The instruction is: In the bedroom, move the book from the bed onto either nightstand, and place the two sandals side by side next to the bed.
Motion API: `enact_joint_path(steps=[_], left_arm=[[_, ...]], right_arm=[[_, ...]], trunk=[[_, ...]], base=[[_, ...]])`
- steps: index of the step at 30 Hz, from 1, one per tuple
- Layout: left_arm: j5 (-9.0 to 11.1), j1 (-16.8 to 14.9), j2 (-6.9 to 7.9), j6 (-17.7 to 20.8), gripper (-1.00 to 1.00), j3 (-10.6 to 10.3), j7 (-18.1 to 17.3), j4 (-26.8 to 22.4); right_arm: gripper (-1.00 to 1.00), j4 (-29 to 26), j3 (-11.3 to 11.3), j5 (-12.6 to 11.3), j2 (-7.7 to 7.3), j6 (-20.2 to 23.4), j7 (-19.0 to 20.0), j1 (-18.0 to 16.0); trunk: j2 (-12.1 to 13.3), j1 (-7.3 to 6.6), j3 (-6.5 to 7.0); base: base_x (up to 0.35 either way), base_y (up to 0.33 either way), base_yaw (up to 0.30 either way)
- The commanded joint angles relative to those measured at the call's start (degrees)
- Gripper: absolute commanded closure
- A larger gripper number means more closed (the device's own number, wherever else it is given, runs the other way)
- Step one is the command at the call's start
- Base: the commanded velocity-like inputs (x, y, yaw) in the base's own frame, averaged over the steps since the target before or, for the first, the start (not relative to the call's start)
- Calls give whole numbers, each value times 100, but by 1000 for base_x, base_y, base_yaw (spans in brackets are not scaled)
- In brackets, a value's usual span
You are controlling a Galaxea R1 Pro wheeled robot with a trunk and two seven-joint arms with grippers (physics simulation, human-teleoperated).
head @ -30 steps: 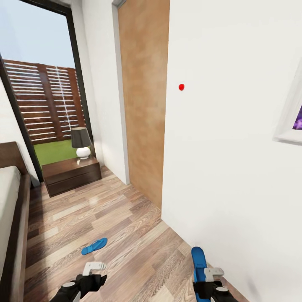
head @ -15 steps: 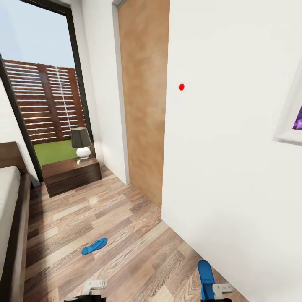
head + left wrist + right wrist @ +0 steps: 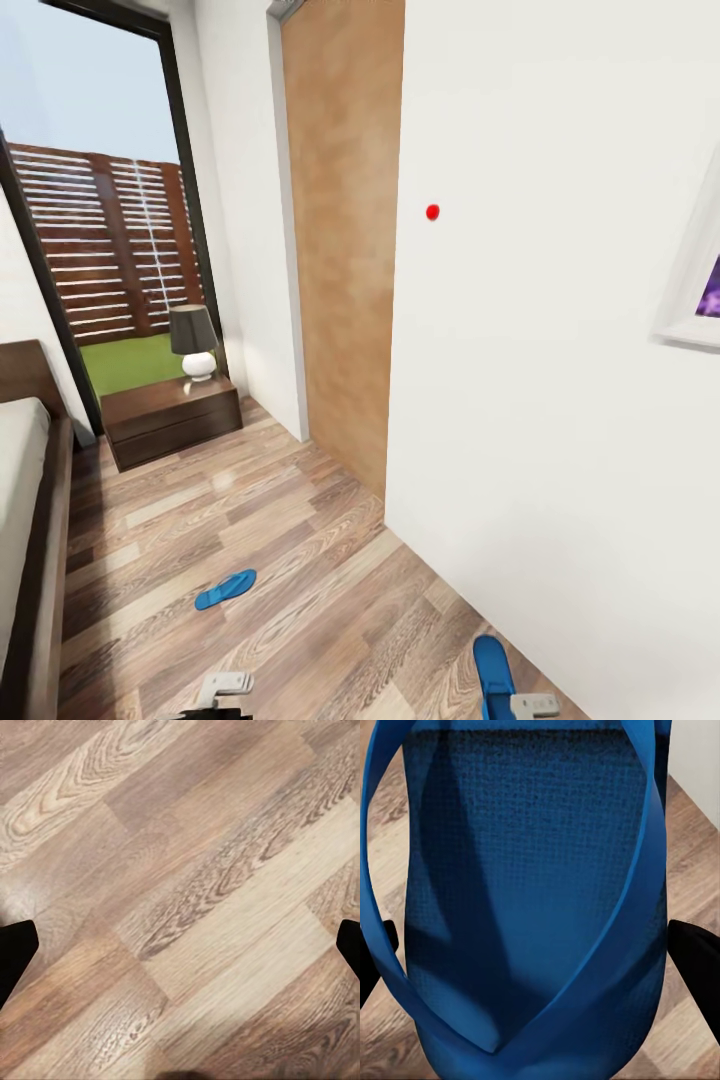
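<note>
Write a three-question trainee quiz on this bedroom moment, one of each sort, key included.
1. True or false: both sandals lie on the floor.
2. What stands on the nightstand? A) book B) lamp C) sandal
3. Fill in: the bed is on the robot's ____ side.

Key:
1. False: one sandal lies on the floor; the other sandal is held in the right gripper.
2. B, the lamp.
3. Left.

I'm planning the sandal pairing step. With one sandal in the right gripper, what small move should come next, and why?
Probably carry the held sandal in the right gripper toward the other sandal, which lies on the floor nearer the bed, so the pair can end up side by side there.
</note>
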Motion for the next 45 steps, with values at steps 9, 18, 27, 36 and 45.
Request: enact_joint_path(steps=[9,18,27,36,45], left_arm=[[16,1,-5,-24,-100,-13,2,-8],[8,1,-7,-39,-100,-20,5,-8],[4,1,-8,-35,-100,-28,6,-8],[4,1,-8,-41,-100,-30,6,-8],[4,1,-8,-43,-100,-38,6,-8]], right_arm=[[100,61,15,8,3,21,6,6],[100,67,14,4,3,21,6,7],[100,69,14,-8,4,20,6,7],[100,69,14,-20,13,20,6,7],[100,69,8,-31,12,20,6,6]], trunk=[[359,-199,156],[720,-397,318],[1081,-594,479],[1442,-792,641],[1803,-990,802]], base=[[0,0,0],[0,0,0],[0,0,0],[0,0,0],[0,0,0]])
